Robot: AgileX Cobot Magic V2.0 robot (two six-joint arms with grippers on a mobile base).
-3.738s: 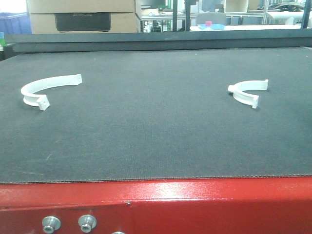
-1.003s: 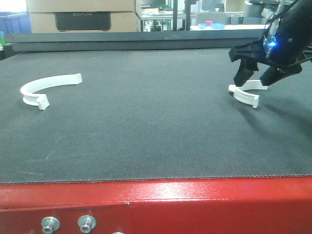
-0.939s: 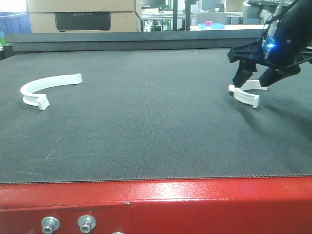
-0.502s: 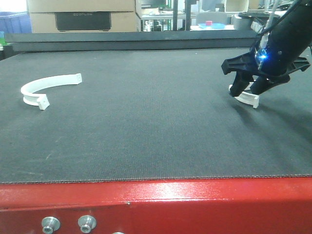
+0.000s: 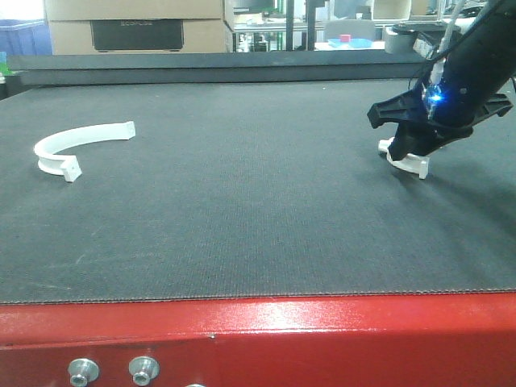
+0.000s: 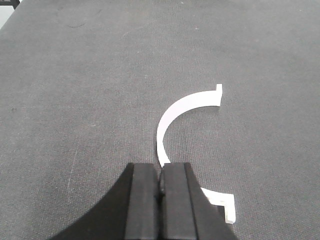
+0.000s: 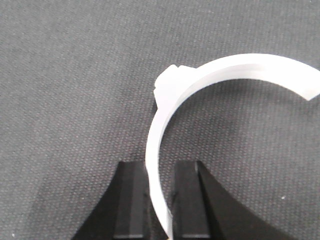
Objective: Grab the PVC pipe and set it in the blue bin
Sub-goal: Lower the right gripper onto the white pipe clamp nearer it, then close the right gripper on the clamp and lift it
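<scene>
Two white curved PVC pipe pieces lie on the dark mat. The right piece (image 5: 409, 164) (image 7: 225, 67) sits on the mat between the fingers of my right gripper (image 5: 405, 153) (image 7: 160, 200), which is shut on its thin band. The left piece (image 5: 76, 139) (image 6: 175, 112) lies free. In the left wrist view my left gripper (image 6: 161, 185) hangs above that piece's near end, shut with nothing between its pads; this gripper is out of the front view. A blue bin (image 5: 20, 36) shows beyond the table's far left corner.
A red table edge (image 5: 258, 330) runs along the front. Cardboard boxes (image 5: 137, 24) stand behind the mat's far rim. A small blue tray (image 5: 348, 42) with a pink item sits on a bench further back.
My right arm came in from the right and lowered onto the right piece. Its fingers, open a second ago, have closed round the band. The left piece has not moved.
</scene>
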